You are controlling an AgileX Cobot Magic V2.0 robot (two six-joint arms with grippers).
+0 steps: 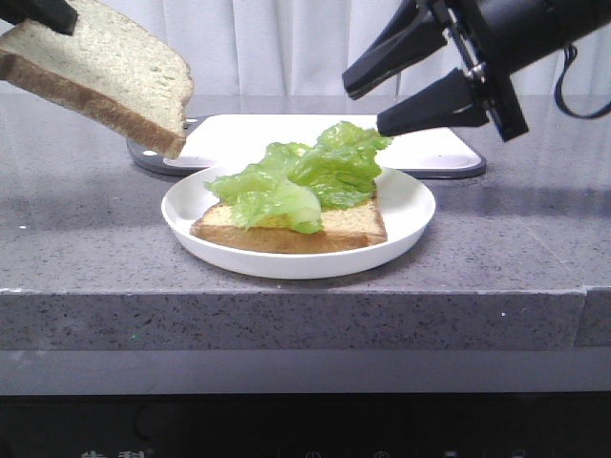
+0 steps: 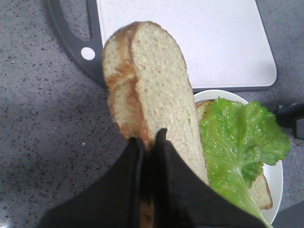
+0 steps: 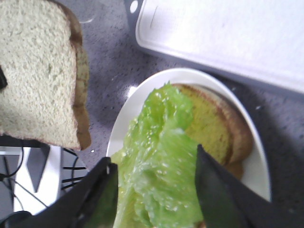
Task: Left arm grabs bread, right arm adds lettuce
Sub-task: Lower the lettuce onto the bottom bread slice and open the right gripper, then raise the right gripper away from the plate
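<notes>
Bread (image 1: pixel 105 72), clamped at its crust by the left gripper (image 2: pixel 148 142) in the upper left of the front view, should be lowered level onto the lettuce (image 1: pixel 305 176) mid-frame once the right gripper (image 1: pixel 368 105), jaws apart and empty, clears.

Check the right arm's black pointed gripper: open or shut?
Open. The right gripper has its jaws spread apart just above the ruffled green lettuce, gripping nothing.

The right arm (image 1: pixel 535 33) is matte black, with a round body, a flat square wrist plate and 2 long fingers (image 1: pixel 420 113) tapering to points. A thin black cable (image 1: pixel 573 86) loops behind it. The left arm's fingers (image 2: pixel 175 190) are black and wedge-shaped.
</notes>
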